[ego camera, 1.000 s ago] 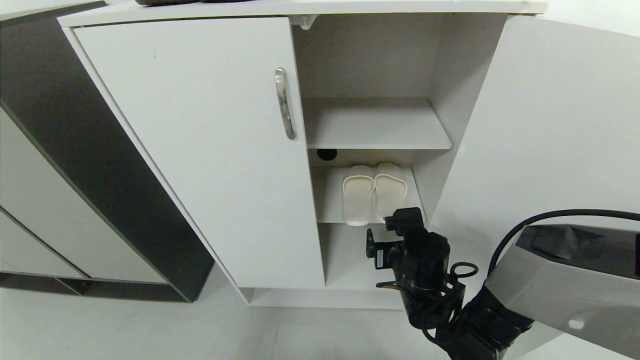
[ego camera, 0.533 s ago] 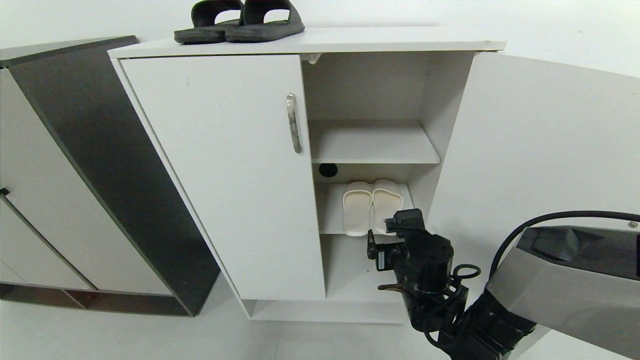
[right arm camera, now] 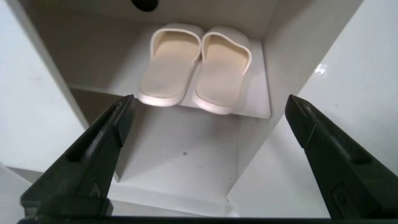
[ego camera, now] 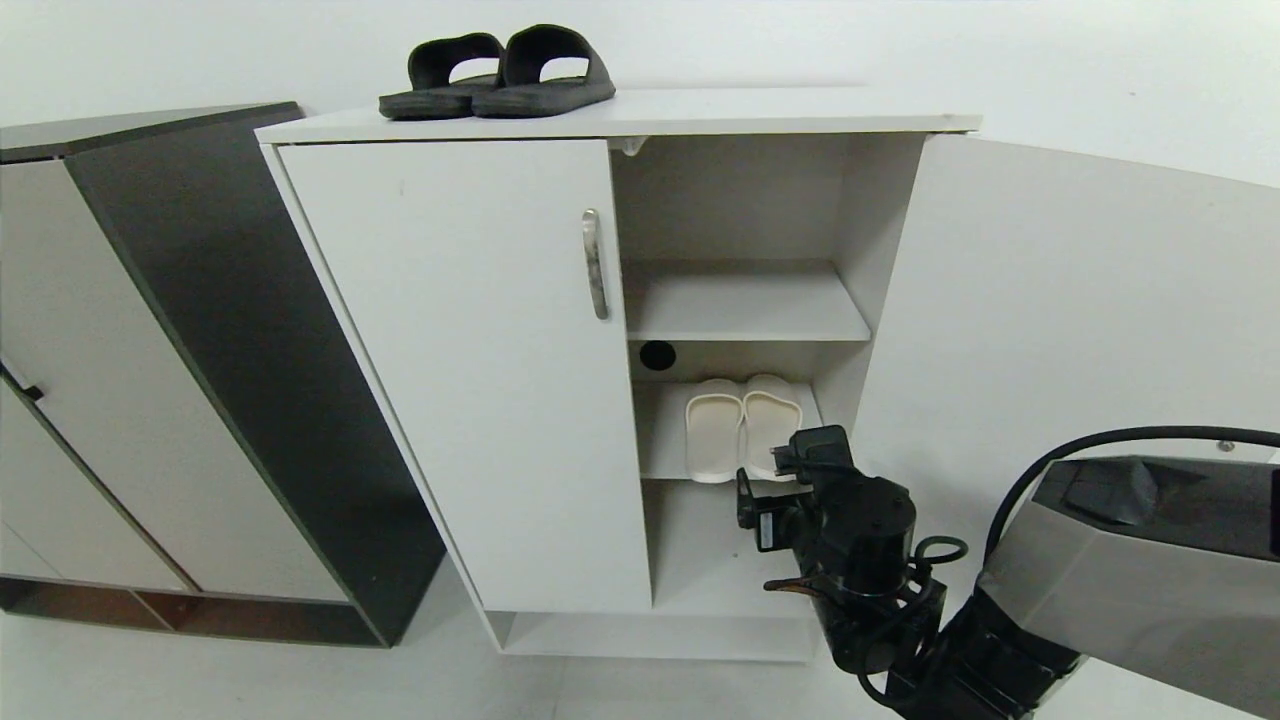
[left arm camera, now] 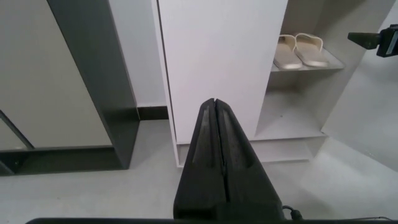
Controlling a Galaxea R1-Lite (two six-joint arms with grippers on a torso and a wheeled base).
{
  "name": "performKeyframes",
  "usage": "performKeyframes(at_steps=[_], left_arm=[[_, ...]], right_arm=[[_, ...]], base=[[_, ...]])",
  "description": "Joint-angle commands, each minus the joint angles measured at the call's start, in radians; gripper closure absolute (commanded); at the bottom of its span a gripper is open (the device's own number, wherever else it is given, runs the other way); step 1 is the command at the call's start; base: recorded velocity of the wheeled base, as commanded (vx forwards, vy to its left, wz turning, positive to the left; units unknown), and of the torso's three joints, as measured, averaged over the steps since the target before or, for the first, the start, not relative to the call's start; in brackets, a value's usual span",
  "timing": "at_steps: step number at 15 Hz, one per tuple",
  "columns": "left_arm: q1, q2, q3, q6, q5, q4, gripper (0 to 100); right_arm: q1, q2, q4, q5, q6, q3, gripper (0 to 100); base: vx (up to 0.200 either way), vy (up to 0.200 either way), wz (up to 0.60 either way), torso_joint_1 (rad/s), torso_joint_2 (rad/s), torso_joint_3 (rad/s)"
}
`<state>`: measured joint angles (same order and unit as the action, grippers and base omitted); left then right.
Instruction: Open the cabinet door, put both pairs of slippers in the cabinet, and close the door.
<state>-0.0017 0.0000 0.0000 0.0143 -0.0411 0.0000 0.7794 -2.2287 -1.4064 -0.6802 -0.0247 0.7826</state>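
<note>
Slippers of cream moulded foam lie side by side, touching, on the middle shelf of the white laminate cabinet, their nearer ends at the shelf's front lip. A pair of black rubber slides sits on the cabinet's top at eleven o'clock from the cream pair, well apart from it, above the closed white door panel with its upright brushed-metal bar handle. That panel covers the cabinet's nine o'clock half. The open white door panel stands swung out at three o'clock of the opening, close beside the right arm. Above the cream pair are a round dark hole in the back wall and a bare upper shelf. The right gripper hangs at five o'clock of the cream slippers, before the bottom compartment, its jaws spread wide and holding nothing; in the head view it overlaps the nearest slipper's end. The left gripper hovers over the pale floor, jaws pressed together. A tall unit with a dark grey side stands at nine o'clock of the cabinet.
</note>
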Motion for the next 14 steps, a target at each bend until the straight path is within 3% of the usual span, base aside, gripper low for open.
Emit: performKeyframes(at_steps=[1, 3, 14], left_arm=[[0.000, 0.002, 0.000, 0.001, 0.000, 0.000, 100], [0.000, 0.002, 0.000, 0.000, 0.000, 0.000, 100], [0.000, 0.002, 0.000, 0.000, 0.000, 0.000, 100]], right_arm=[[0.000, -0.005, -0.008, 0.005, -0.001, -0.011, 0], [0.001, -0.006, -0.009, 0.005, -0.001, -0.014, 0], [-0.009, -0.006, -0.057, 0.007, -0.034, -0.074, 0]], base=[[0.000, 0.000, 0.00, 0.000, 0.00, 0.000], [0.000, 0.000, 0.00, 0.000, 0.00, 0.000], [0.000, 0.200, 0.00, 0.003, 0.00, 0.004]])
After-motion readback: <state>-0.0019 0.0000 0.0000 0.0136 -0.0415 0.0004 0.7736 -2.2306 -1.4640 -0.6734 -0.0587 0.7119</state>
